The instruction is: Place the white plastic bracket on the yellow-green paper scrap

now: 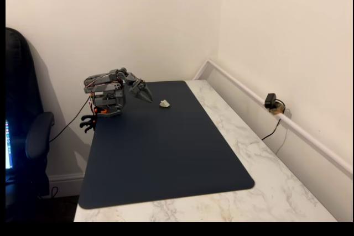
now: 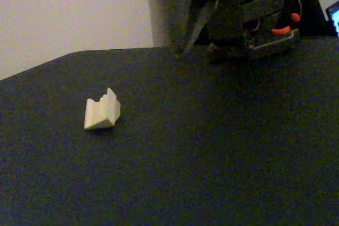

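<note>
the dark blue mat [image 1: 166, 153] covers most of the marble counter [image 1: 260, 192], reaching from the near edge back to the tool. beyond the mat's bare near part, the white plastic bracket [image 1: 165, 103] lies flat on the mat, just beside the tool's tip and apart from it, to the right of the tip in one fixed view. in the closer fixed view the bracket [image 2: 101, 111] sits left of and nearer than the tool [image 2: 183, 35], resting on its side with a notched upper edge. the arm [image 1: 108, 92] is folded low at the mat's far left corner, its upper links lying roughly level and the tool [image 1: 145, 95] pointing down and right toward the bracket. the tool's fingers appear drawn together to a point and hold nothing. its tip hangs just above the mat. nothing stands between tip and bracket. a black cable [image 1: 72, 122] runs from the arm's base leftward. a dark chair [image 1: 25, 131] stands left of the counter. a small black device [image 1: 271, 102] sits on the wall ledge, well apart to the right.
</note>
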Controlling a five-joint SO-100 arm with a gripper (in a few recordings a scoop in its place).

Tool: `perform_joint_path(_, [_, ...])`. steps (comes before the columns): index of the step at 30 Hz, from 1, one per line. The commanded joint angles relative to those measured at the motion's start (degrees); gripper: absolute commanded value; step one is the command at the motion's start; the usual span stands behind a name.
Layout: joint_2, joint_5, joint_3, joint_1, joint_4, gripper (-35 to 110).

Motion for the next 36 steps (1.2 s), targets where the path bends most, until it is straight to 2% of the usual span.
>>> perform_joint_path(1, [1.93, 0.62, -0.62, 1.23, 1.14, 0])
perform_joint_path(12, [1.93, 1.67, -0.97, 2.55, 2.11, 0])
perform_joint_path(20, [1.93, -2.11, -0.97, -1.41, 2.11, 0])
perform_joint_path(36, [1.93, -2.02, -0.97, -1.49, 2.11, 0])
